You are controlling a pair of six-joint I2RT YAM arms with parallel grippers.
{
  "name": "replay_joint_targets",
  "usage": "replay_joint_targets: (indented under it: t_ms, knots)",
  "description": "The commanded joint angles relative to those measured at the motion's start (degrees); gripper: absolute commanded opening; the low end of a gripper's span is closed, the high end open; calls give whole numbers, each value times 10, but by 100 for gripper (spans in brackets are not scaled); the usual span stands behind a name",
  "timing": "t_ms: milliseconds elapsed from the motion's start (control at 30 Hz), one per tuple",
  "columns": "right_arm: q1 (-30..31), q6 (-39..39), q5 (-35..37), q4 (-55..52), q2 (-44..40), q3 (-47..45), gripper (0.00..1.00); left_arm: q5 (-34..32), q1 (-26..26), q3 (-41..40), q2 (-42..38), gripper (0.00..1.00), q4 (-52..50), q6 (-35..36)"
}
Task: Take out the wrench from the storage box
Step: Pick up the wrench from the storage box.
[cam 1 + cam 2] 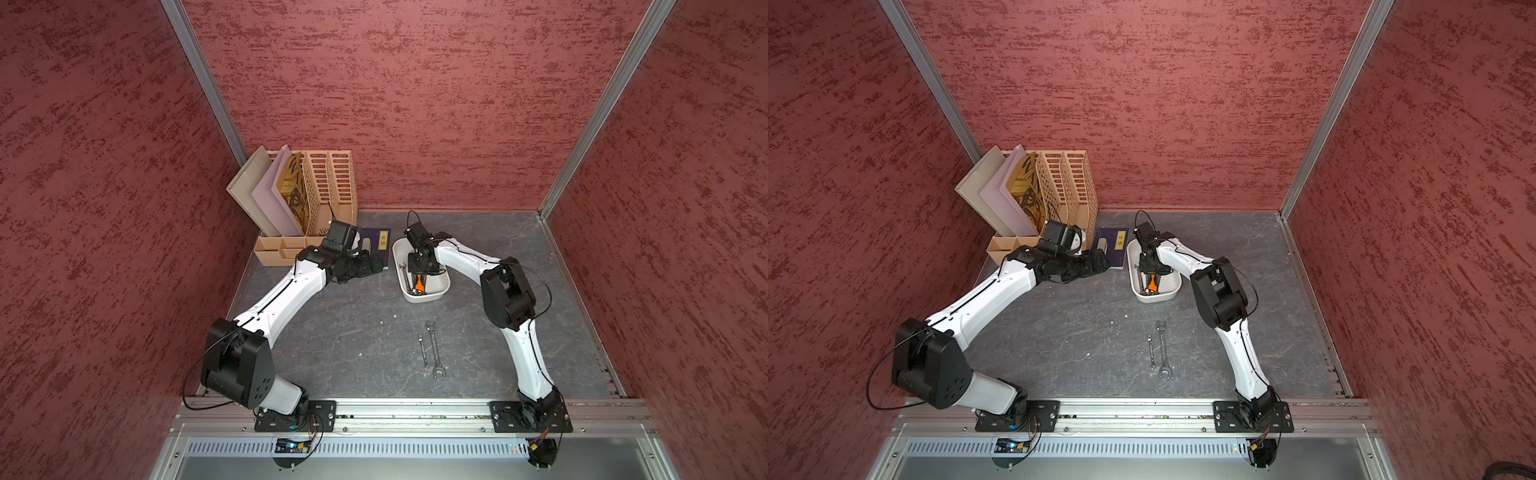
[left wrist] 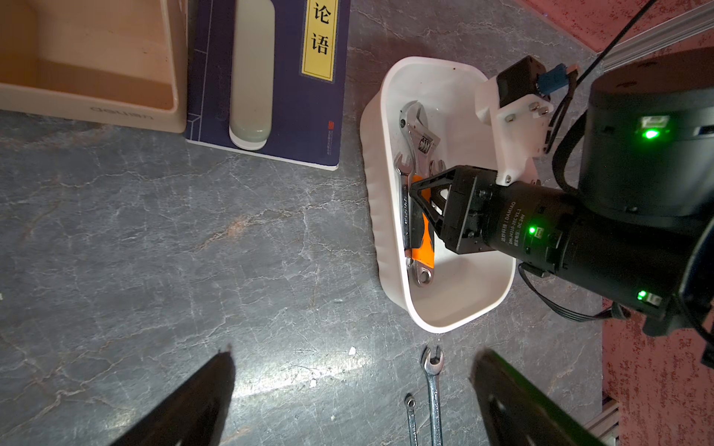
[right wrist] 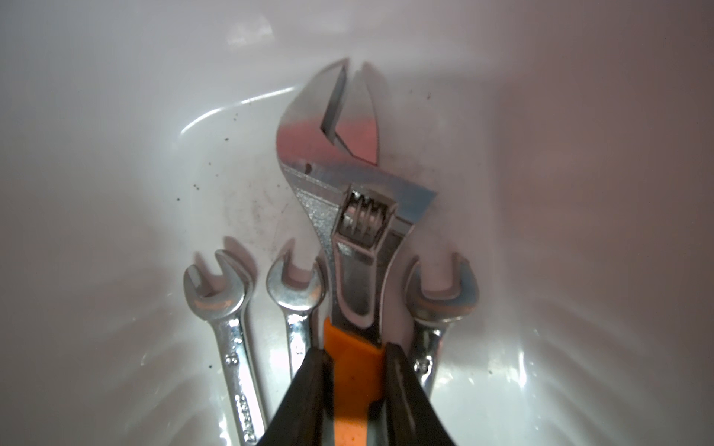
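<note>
The right gripper (image 3: 355,349) is down inside the storage box (image 2: 382,116), its two fingers pressed against opposite sides of the orange handle of the adjustable wrench (image 3: 347,185). It is clamped on that wrench just behind the metal neck. The wrench lies on the box floor, head toward the box end farthest from the robot's base, with three smaller spanners (image 3: 295,285) alongside it, two on one flank and one on the other. Pinching the narrow handle from above probably lets the fingers slide between these neighbours without snagging them. The wrench has not left the floor. Outside the box, toward the base, two loose spanners (image 1: 434,349) lie side by side on the table (image 1: 353,332), likely marking the drop spot. The left gripper (image 2: 355,351) hangs just outside the box, jaws wide apart and empty, clear of the working arm.
</note>
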Motion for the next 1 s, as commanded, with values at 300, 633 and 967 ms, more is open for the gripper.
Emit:
replay_joint_targets:
  t_ms: [300,633,967]
  knots:
    - [-6,-47,1,-31,21,-16,19,6,4,-13,-1,100,24,-6]
    - [-6,-42,-15,-25,54,-17,29,3,4,-10,1,100,23,-2]
    - [-7,-36,-19,-46,55,-6,31,6,11,-7,-1,100,23,-1]
